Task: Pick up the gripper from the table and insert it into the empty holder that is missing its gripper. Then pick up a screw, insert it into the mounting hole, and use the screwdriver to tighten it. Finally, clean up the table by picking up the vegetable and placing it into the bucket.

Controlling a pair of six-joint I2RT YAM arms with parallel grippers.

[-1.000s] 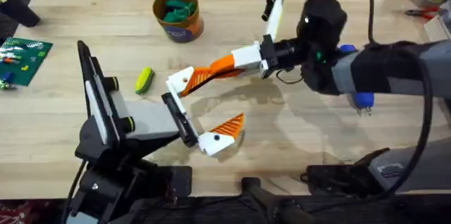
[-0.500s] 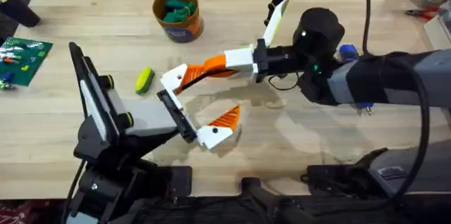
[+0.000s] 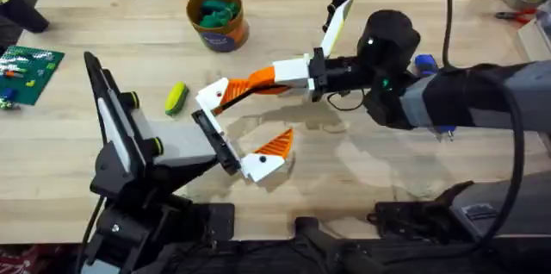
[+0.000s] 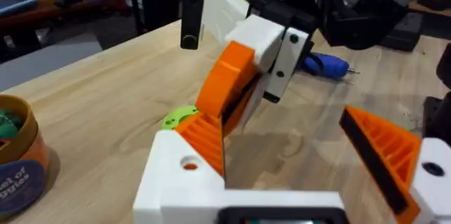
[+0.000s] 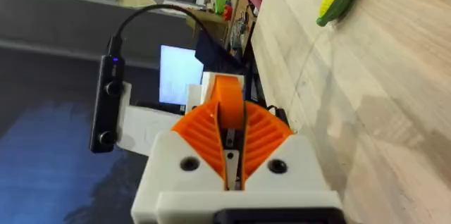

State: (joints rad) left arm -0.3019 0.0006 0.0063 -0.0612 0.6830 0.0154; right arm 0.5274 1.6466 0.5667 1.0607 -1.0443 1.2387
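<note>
My right gripper [image 3: 251, 86] is shut on the gripper [image 4: 206, 137], a ribbed orange wedge, and holds it against the white holder [image 3: 213, 97] on the left arm's black bar. The holder's dark hole shows in the left wrist view beside the wedge. My left gripper [image 3: 258, 121] stands open, its other finger carrying an orange ribbed pad [image 3: 277, 144]. The yellow-green vegetable [image 3: 176, 97] lies left of the holder. The bucket [image 3: 217, 18] stands at the back with dark green pieces inside. The blue screwdriver [image 3: 425, 64] lies mostly hidden behind the right arm.
A green board [image 3: 30, 72] lies at the table's left edge. A black and white part of my right arm's wrist sits at the back centre, and clutter fills the far right corner. A lime-green disc [image 4: 176, 117] lies behind the holder.
The right gripper has carried the orange wedge slightly leftward at the holder, and the left arm shifted slightly left. Nothing has moved in the last half second.
</note>
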